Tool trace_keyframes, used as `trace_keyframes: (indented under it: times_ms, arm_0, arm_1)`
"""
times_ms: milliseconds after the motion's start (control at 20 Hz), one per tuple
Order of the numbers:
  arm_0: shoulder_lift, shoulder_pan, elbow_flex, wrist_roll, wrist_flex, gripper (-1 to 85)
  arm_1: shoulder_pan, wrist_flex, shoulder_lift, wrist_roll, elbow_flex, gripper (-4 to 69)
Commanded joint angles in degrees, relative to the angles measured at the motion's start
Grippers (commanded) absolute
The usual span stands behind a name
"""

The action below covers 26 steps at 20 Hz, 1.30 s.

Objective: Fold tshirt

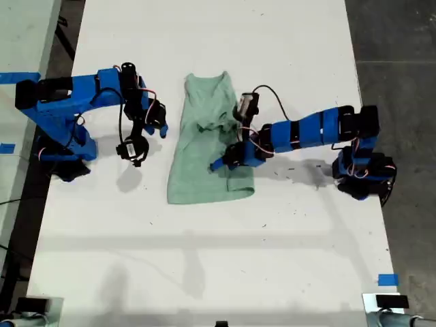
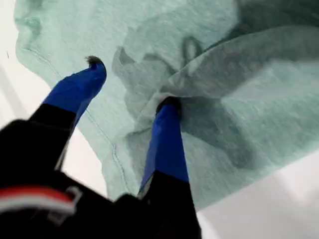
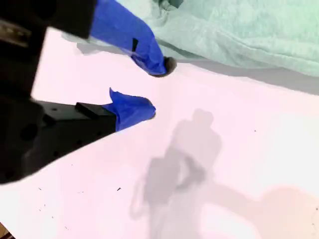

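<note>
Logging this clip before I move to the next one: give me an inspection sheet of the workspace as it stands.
Surface: white table, small dark specks, arm shadows.
Job's things: tshirt lies partly folded and rumpled between the arms.
Clutter: nothing seen.
Grippers: my first gripper open over the tshirt, one finger pressed into a fold; my second gripper open, off the cloth above bare table.
Cables: black and red wires loop along both arms.
Surroundings: blue tape near the exterior view's right edge; grey floor beyond.
</note>
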Motion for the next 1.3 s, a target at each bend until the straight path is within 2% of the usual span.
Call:
trace_keyframes:
  times_ms: [0,200,350,850,1250]
  arm_0:
    - [2.90,1.14,-0.97,-0.79,0.26,7.8]
    - [2.72,2.37,-3.60,-1.93,1.23,7.8]
    - [1.32,4.75,-7.03,-3.25,2.02,7.5]
    - [-6.24,12.57,-9.58,-8.09,-3.52,10.5]
    - [-16.35,12.04,-2.11,-8.26,-16.61,13.5]
  arm_1:
    - [-1.23,8.53,4.92,-0.26,-7.65,22.9]
    - [-2.81,24.35,12.13,-2.11,-18.19,22.5]
    - [-2.99,30.23,17.31,-2.72,-19.16,22.7]
    - [-1.49,29.88,23.38,-2.64,-10.72,22.2]
    - [-1.49,28.65,26.54,-2.20,-6.94,22.2]
